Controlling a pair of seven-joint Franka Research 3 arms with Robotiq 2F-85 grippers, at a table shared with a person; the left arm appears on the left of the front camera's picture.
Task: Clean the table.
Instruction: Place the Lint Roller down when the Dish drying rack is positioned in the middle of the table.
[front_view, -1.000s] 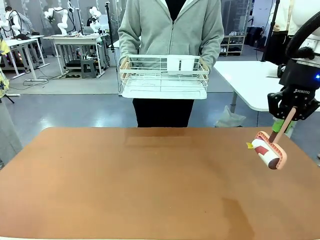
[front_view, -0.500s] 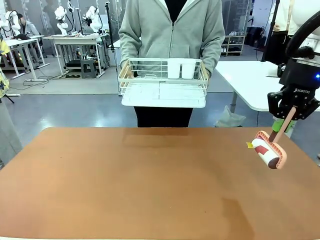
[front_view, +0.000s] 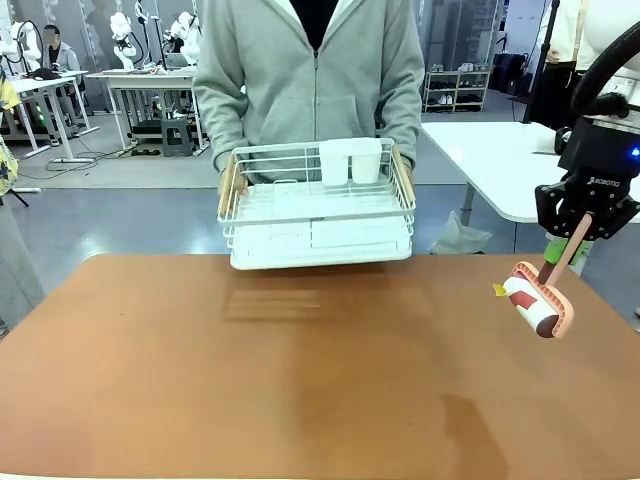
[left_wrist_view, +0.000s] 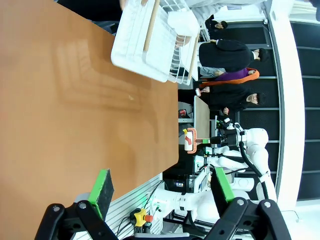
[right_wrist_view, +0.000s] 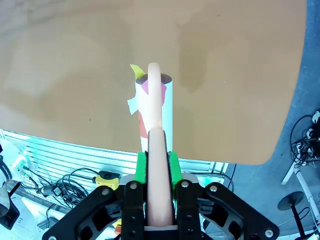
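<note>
Front view: table (front_view: 300, 380) bare; right end effector (front_view: 578, 238) clamps lint roller (front_view: 538, 303); left end effector (left_wrist_view: 160, 187) wide.

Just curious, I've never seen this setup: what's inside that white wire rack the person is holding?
Inside the white wire rack, two white cup-like holders sit at its far side, above a white tray base. Whatever the cups contain is hidden.
</note>
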